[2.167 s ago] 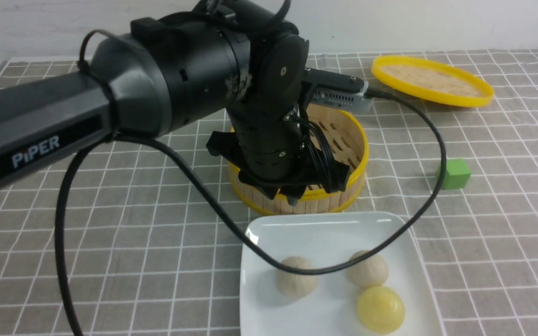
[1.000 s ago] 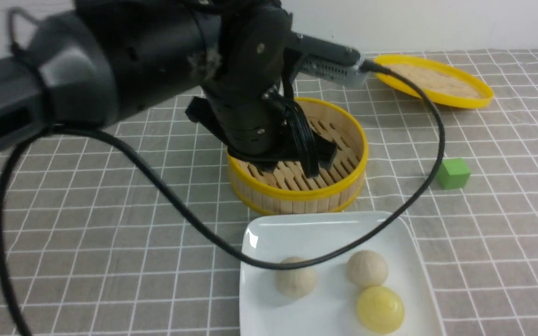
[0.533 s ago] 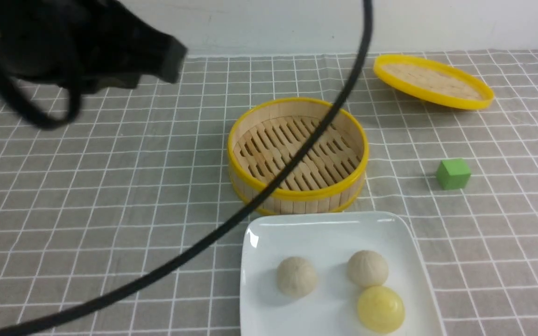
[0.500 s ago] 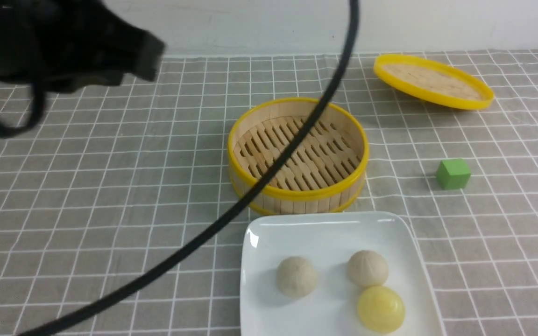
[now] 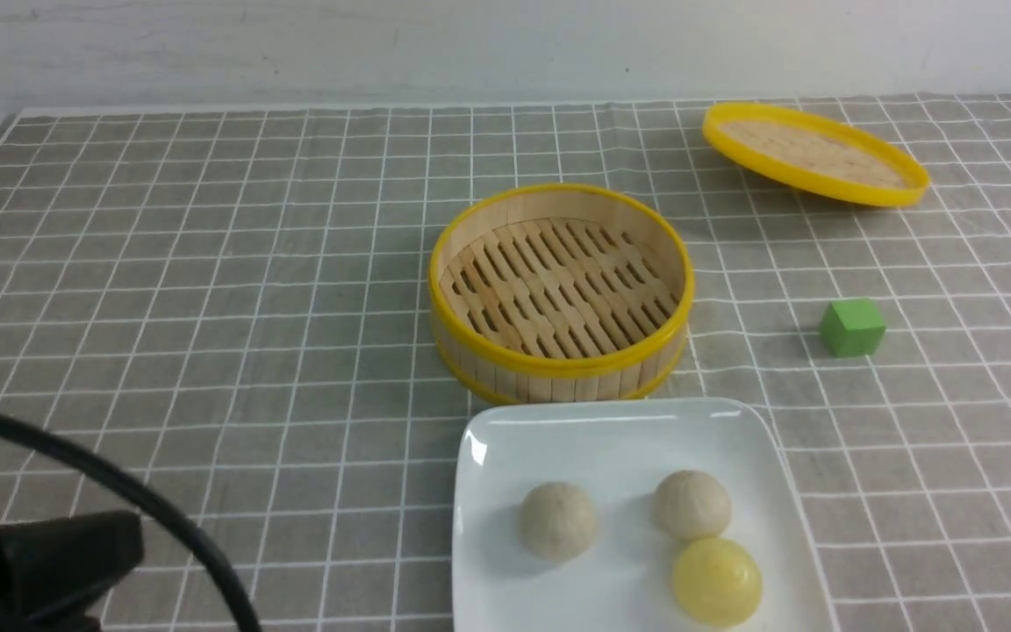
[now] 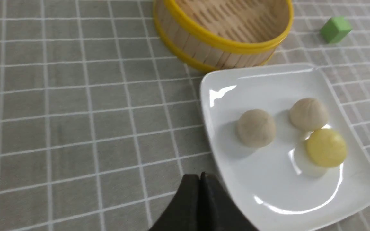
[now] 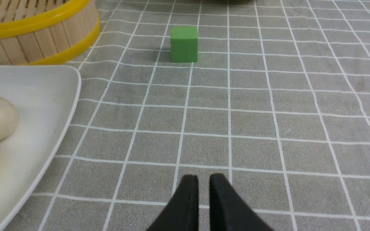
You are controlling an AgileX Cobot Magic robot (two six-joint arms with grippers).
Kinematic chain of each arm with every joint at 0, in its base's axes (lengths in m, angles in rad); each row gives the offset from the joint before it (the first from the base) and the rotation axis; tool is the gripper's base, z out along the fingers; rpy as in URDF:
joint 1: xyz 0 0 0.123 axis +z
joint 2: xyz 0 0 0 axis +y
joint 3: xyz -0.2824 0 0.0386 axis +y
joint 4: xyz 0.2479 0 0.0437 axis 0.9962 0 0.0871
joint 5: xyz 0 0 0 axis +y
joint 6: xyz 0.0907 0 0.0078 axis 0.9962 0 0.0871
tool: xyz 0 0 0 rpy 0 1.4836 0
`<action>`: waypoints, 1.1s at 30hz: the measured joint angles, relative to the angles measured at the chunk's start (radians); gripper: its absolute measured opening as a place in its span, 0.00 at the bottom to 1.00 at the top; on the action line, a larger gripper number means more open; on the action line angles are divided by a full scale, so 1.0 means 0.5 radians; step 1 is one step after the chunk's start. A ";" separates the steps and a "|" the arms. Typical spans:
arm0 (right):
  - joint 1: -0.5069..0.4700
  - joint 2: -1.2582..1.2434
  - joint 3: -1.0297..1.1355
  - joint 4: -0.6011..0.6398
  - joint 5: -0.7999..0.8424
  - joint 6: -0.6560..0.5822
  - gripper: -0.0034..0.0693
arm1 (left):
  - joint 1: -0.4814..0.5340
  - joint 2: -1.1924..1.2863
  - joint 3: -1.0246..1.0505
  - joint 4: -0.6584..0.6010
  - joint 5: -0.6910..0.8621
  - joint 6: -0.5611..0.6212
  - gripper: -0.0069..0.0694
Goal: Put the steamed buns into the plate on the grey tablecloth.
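left gripper (image 6: 199,179): jaws pressed together, nothing held, over cloth (image 6: 75,112) just beside plate (image 6: 223,83) edge | right gripper (image 7: 203,183): jaws parted by a narrow gap, nothing between, cube (image 7: 184,43) ahead | buns (image 5: 558,520) (image 5: 691,503) (image 5: 716,580): all three seen lying in plate, clear of both jaws

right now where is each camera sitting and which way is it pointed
Front view: between the arms, looking forward over the plate to the steamer basket; a dark arm part shows at lower left.
Left wrist view: above the cloth beside the plate, facing the basket; left gripper shows, jaws together.
Right wrist view: low over the cloth, facing the green cube; right gripper shows, slightly parted.
All three share the plate and cube.
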 joint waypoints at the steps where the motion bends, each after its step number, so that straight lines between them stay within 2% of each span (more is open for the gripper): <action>1: 0.000 0.000 0.000 0.000 0.000 0.000 0.16 | 0.000 -0.026 0.063 0.000 -0.105 -0.029 0.10; 4: 0.000 0.000 0.000 0.000 0.000 0.000 0.16 | 0.000 -0.070 0.236 0.000 -0.412 -0.080 0.10; 6: 0.000 0.000 0.000 0.000 0.000 0.000 0.16 | 0.000 -0.070 0.289 0.000 -0.454 -0.085 0.11; 15: 0.000 0.000 0.000 -0.004 0.000 0.002 0.17 | 0.000 -0.070 0.375 0.079 -0.313 -0.138 0.12; 20: 0.000 0.000 0.000 -0.004 0.000 0.002 0.18 | 0.000 -0.070 0.375 0.083 -0.415 -0.153 0.12; 23: 0.000 0.000 0.000 -0.004 0.000 0.002 0.19 | 0.035 -0.070 0.375 0.067 -0.486 -0.078 0.13; 28: 0.000 0.000 0.000 -0.004 0.000 0.002 0.20 | 0.354 -0.074 0.401 -0.078 -0.581 0.237 0.14; 30: 0.000 0.000 0.000 -0.004 0.000 0.002 0.20 | 0.580 -0.117 0.486 -0.208 -0.689 0.489 0.14; 31: 0.000 0.000 0.000 -0.004 0.000 0.002 0.20 | 0.597 -0.132 0.507 -0.218 -0.698 0.531 0.14; 33: 0.000 0.000 0.000 -0.004 0.000 0.002 0.21 | 0.803 -0.275 0.663 -0.300 -0.809 0.754 0.14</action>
